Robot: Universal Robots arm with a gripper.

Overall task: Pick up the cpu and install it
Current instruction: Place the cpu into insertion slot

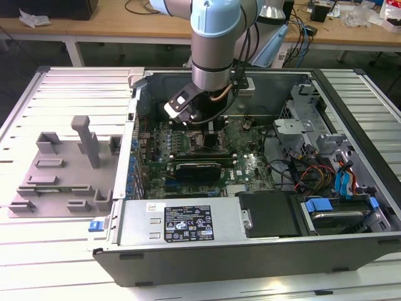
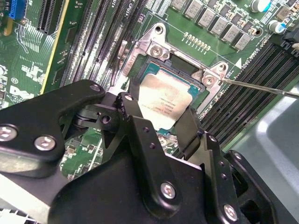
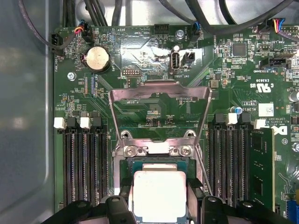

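Observation:
The cpu [image 2: 161, 100], a flat square chip with a shiny silver top, sits between my two black fingers directly over the open socket [image 2: 156, 46] on the green motherboard. My gripper [image 2: 161, 117] is part open around the cpu, one finger [image 2: 133, 114] beside each of two opposite edges. In the first wrist view the cpu [image 3: 159, 193] lies low within the socket frame [image 3: 156, 148], with the metal load bracket [image 3: 159, 88] swung up and open behind it. In the exterior view my gripper [image 1: 199, 125] reaches down into the computer case over the board's middle.
Memory slots [image 3: 84, 163] flank the socket on both sides. A thin metal lever [image 2: 261, 87] sticks out beside it. The case [image 1: 250, 251] holds a power supply [image 1: 182, 222] and drive bays [image 1: 338, 207]. A grey tray [image 1: 62, 169] with upright blocks lies at the exterior view's left.

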